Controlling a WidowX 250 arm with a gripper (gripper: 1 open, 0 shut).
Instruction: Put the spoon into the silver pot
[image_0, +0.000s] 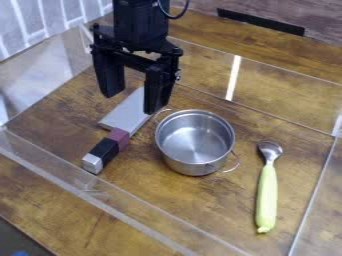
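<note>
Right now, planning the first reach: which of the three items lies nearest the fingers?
The grey-bladed knife, just below the fingers; silver pot and spoon lie farther right.

All-black arm (138, 15), boxy wrist block up top with a dark cable looping off its right side, ending in a gripper (134, 88) with two long flat matte-black fingers (158, 88), no markings legible.
</note>
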